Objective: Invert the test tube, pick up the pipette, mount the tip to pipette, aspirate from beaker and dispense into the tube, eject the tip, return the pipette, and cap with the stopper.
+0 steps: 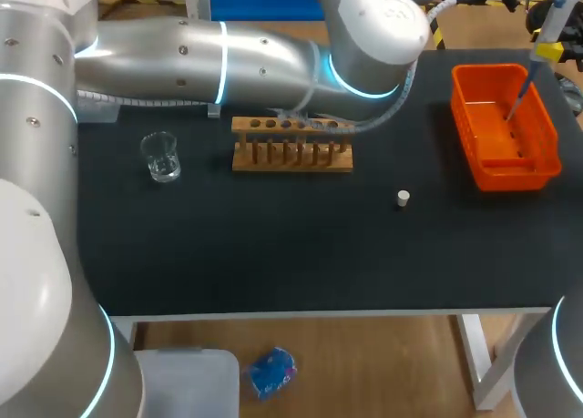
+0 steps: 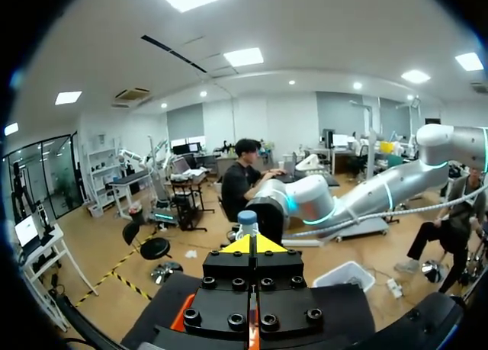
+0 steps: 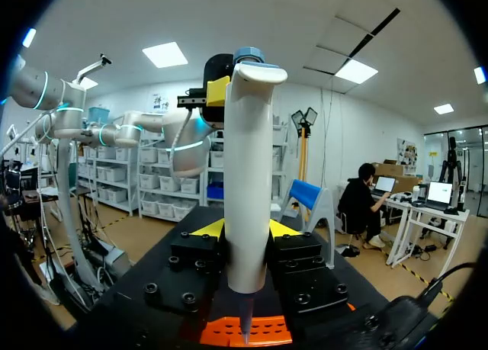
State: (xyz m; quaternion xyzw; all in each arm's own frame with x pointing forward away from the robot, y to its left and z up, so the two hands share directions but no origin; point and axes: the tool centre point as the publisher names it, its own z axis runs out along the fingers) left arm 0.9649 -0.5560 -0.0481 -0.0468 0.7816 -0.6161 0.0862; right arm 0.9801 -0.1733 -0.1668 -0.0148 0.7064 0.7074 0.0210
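1. Head view only: beaker (image 1: 161,157) near the table's left edge, rack (image 1: 291,147) mid-rear, stopper (image 1: 403,198) right of centre.
2. Right wrist view: right gripper (image 3: 245,229) pinches the upright pipette (image 3: 248,175), tip over the orange bin (image 1: 519,174) (far right corner).
3. Left wrist view: left gripper (image 2: 252,245) jaws pressed together, empty.

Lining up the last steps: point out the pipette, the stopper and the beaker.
pipette (image 3: 248,182): right wrist view, on its white body.
stopper (image 1: 404,198): head view, on its white top.
beaker (image 1: 161,160): head view, on its glass wall.
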